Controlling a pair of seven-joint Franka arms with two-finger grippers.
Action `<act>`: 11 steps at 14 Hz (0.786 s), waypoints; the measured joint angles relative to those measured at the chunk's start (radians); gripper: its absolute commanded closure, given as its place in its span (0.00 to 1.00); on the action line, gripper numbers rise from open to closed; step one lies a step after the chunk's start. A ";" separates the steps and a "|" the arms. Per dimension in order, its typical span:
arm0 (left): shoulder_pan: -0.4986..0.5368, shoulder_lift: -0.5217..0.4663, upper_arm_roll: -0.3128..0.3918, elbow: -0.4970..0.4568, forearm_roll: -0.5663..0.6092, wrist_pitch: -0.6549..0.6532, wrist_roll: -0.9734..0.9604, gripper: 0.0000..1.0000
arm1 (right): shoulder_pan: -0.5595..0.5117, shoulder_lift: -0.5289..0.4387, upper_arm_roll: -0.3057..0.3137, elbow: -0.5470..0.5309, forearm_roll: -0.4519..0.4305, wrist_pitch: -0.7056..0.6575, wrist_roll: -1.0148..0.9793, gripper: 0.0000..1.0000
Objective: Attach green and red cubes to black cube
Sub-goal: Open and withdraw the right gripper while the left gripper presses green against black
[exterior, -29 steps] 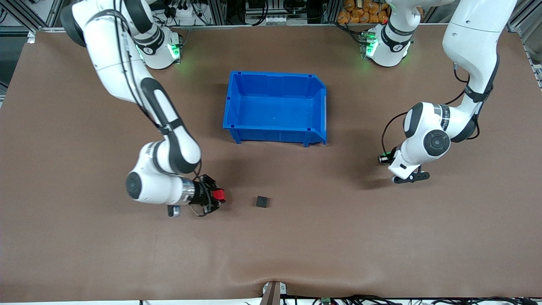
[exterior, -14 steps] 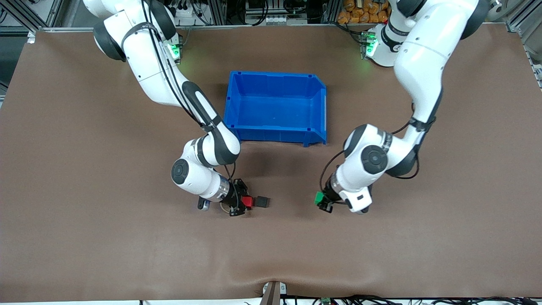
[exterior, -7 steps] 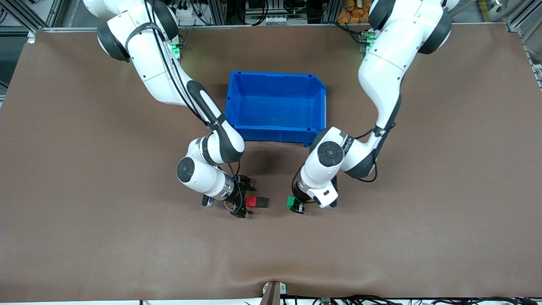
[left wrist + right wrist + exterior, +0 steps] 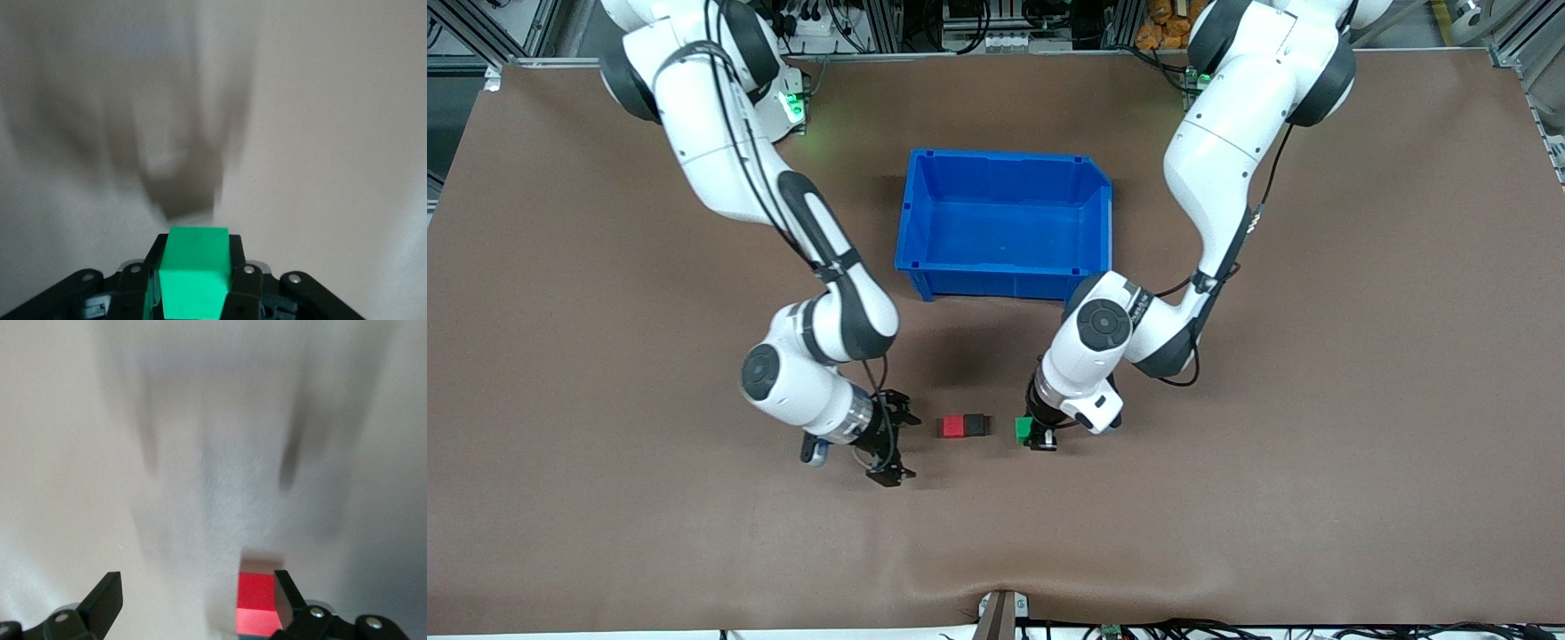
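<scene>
The red cube (image 4: 953, 427) sits on the table touching the black cube (image 4: 977, 426), on the side toward the right arm's end. My right gripper (image 4: 895, 447) is open and empty, a short way off the red cube. In the right wrist view the red cube (image 4: 257, 605) shows by one finger (image 4: 283, 597) of my open right gripper (image 4: 195, 600). My left gripper (image 4: 1037, 435) is shut on the green cube (image 4: 1022, 430), low beside the black cube with a small gap between them. The left wrist view shows the green cube (image 4: 195, 270) clamped in my left gripper (image 4: 195, 293).
A blue open bin (image 4: 996, 284) stands farther from the front camera than the cubes, between the two arms. Brown table surface surrounds the cubes.
My right gripper let go of the red cube against the black cube, opened and drew back toward the right arm's end. My left gripper carried the green cube closer to the black cube.
</scene>
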 measured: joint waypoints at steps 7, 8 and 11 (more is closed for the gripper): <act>-0.028 0.046 -0.001 0.017 -0.001 0.026 0.025 1.00 | -0.225 -0.187 -0.042 0.019 -0.156 -0.465 -0.492 0.00; -0.027 0.053 -0.001 0.028 -0.001 0.027 0.025 1.00 | -0.243 -0.227 -0.042 0.020 -0.215 -0.503 -0.578 0.00; -0.029 0.062 -0.001 0.043 -0.001 0.040 0.025 1.00 | -0.281 -0.332 -0.045 0.019 -0.295 -0.675 -0.779 0.00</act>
